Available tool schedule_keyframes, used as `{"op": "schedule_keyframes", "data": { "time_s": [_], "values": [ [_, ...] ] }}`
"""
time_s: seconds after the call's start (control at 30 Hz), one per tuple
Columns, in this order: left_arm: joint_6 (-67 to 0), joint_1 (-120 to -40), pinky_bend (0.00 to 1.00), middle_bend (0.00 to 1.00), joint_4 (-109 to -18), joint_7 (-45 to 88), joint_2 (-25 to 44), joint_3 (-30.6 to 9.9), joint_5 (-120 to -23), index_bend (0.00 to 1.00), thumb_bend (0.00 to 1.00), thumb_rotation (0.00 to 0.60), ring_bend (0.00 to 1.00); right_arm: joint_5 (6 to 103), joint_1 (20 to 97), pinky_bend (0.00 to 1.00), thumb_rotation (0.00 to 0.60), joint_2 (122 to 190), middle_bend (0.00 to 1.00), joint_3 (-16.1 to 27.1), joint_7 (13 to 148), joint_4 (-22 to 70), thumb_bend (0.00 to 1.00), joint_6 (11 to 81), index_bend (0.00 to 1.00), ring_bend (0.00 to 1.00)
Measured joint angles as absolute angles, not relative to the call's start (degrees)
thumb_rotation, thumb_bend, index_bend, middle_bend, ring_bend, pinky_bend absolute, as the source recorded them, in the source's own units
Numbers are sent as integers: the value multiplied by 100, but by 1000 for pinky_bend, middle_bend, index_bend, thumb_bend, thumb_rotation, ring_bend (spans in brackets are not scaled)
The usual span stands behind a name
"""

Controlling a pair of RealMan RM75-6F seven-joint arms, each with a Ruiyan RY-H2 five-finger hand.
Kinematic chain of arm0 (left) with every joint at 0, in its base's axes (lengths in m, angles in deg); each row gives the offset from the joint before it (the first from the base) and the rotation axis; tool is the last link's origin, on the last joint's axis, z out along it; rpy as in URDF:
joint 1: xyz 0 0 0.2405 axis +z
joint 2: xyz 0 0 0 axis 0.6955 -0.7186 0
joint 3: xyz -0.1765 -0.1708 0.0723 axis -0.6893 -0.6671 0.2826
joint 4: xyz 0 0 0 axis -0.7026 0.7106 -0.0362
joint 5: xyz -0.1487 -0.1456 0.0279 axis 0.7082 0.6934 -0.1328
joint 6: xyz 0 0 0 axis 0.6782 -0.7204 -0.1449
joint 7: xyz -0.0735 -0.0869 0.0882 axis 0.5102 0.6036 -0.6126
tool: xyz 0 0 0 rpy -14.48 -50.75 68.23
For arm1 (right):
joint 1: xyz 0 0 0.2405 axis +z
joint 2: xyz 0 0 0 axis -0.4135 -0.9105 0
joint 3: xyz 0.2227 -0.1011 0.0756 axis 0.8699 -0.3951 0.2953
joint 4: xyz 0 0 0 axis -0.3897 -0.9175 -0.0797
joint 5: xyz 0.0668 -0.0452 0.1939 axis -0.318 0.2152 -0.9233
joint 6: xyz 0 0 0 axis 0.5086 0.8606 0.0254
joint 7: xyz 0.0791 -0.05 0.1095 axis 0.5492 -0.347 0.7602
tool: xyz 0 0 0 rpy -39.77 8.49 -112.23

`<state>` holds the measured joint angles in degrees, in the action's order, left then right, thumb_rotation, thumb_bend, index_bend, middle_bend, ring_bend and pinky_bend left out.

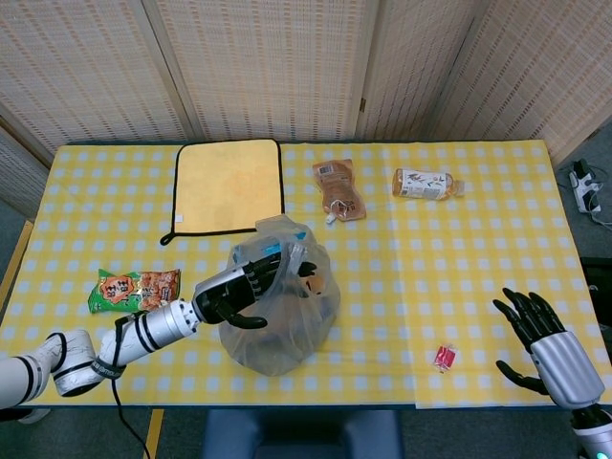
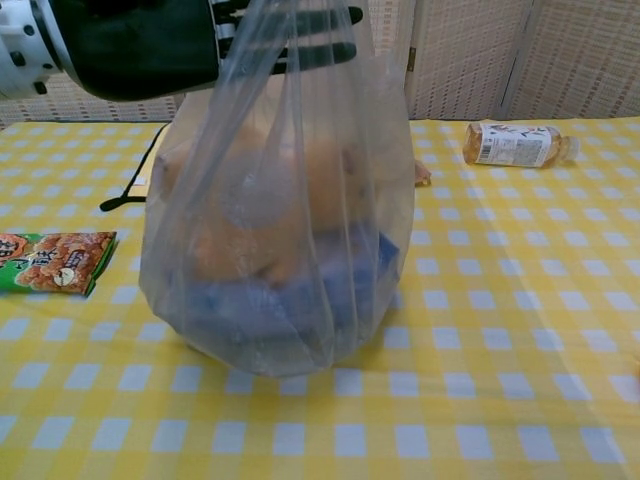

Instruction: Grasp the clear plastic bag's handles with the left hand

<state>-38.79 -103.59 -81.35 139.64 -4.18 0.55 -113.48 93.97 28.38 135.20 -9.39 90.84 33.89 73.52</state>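
Clear plastic bag stands near the table's near edge, its handles gripped by the left hand; right hand spread wide, holding nothing
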Motion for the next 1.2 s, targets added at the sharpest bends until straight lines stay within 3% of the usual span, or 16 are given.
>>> {"op": "schedule_keyframes", "data": {
  "time_s": [0.4,0.67,0.97,1.2],
  "values": [
    [-3873,-10459,230,208,-8114,13874,-263,21,-11275,139,244,600,119,9421,2829,0,600,13511,0,-949,9122,3381,261,7388,0,0],
    [-3884,-10363,146,178,-8094,13265,-56,-130,-10976,136,243,600,17,9394,2829,0,600,13499,0,-939,9151,3370,261,7383,0,0],
    [-3860,-10295,59,154,-8120,13019,92,-294,-10777,144,243,600,0,9385,2827,0,600,13478,0,-944,9151,3388,261,7371,0,0],
    [-3832,-10291,95,154,-8224,13051,86,-316,-10826,130,243,600,9,9362,2816,0,600,13467,0,-928,9201,3384,262,7403,0,0]
  ]
}}
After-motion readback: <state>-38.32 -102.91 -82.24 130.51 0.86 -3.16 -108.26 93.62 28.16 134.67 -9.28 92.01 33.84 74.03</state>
